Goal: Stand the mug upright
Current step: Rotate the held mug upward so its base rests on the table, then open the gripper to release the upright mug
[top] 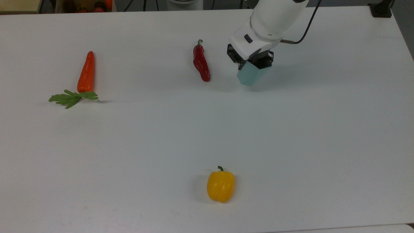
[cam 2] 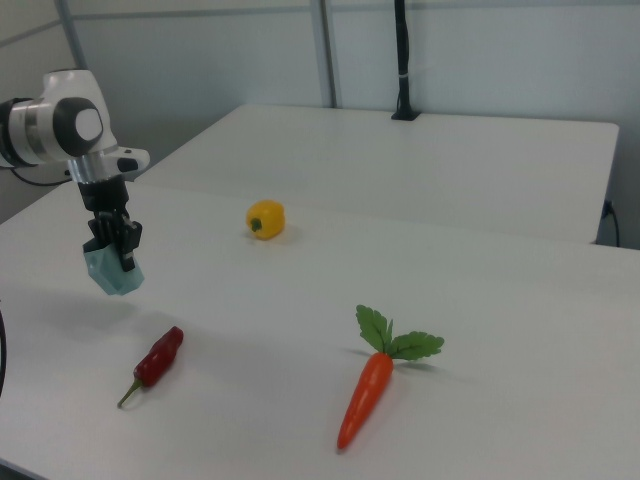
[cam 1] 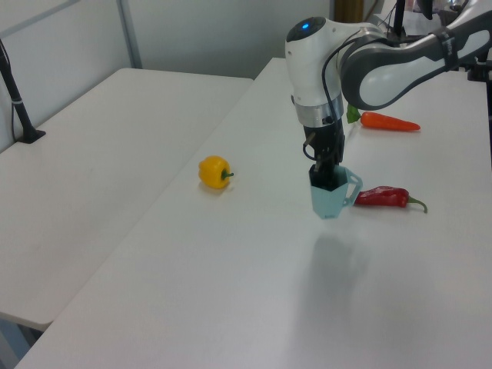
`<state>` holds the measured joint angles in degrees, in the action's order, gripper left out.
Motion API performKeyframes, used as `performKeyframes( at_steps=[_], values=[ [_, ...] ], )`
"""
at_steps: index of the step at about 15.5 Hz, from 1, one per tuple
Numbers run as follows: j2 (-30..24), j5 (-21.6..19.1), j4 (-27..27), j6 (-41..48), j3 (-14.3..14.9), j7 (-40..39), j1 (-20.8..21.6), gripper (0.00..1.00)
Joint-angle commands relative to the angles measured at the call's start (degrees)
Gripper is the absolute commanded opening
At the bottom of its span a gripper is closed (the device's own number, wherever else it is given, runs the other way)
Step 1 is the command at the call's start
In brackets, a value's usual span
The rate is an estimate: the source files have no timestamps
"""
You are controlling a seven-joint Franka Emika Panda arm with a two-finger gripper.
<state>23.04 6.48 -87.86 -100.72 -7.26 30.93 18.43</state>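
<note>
Well, the mug (cam 1: 332, 194) is the one container on the table (top: 129, 136), and the gripper (cam 1: 326, 175) reaches down into its mouth, fingers clenched on the rim wall; whether anything else sits inside cannot be told, since the black fingers fill the opening in the left view and the wrist covers it in the top view; the mug hangs mouth-up, tilted a little, its base just above the white surface with a soft shadow beneath it

Hidden or cut off: in the top view the arm's white housing (top: 268, 22) runs off the 12 o'clock edge and masks the mug's rim; the handle faces the camera in the right view; some items at the top view's 11 o'clock edge are too cropped to name

The mug (top: 250, 75) is pale teal-blue with flat angular facets narrowing toward the base; in the left view a small handle tab with a hole juts toward 3 o'clock, near the red chili pepper (cam 1: 383, 197); in the top view the chili (top: 201, 61) lies at the mug's 9 o'clock, apart from it; the yellow bell pepper (top: 221, 185) sits well away at 6 o'clock, the carrot (top: 86, 72) far off at 9 o'clock
</note>
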Motion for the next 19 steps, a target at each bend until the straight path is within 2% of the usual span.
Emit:
performKeyframes(
  at_steps=[1, 3, 6, 14, 15, 16, 17, 19],
  values=[
    [2.1, -9.8, 0.4, -5.5, 0.6, -1.2, -1.7, 0.0],
    [3.8, -13.2, 0.3, -8.6, 0.6, -1.6, -3.6, 0.0],
    [5.0, -13.4, 0.2, -12.1, 0.6, -4.1, -4.3, 0.0],
    [6.4, -13.3, -0.3, -13.1, 0.6, -8.7, -4.5, 0.02],
    [6.4, -13.1, -0.7, -13.1, 0.6, -8.8, -4.5, 0.08],
    [6.4, -13.1, -0.7, -13.2, 0.6, -9.3, -4.5, 0.22],
    [6.4, -13.1, -0.8, -13.2, 0.6, -9.7, -4.5, 0.45],
    [6.4, -13.0, -0.8, -13.2, 0.6, -9.8, -4.5, 0.62]
  ],
)
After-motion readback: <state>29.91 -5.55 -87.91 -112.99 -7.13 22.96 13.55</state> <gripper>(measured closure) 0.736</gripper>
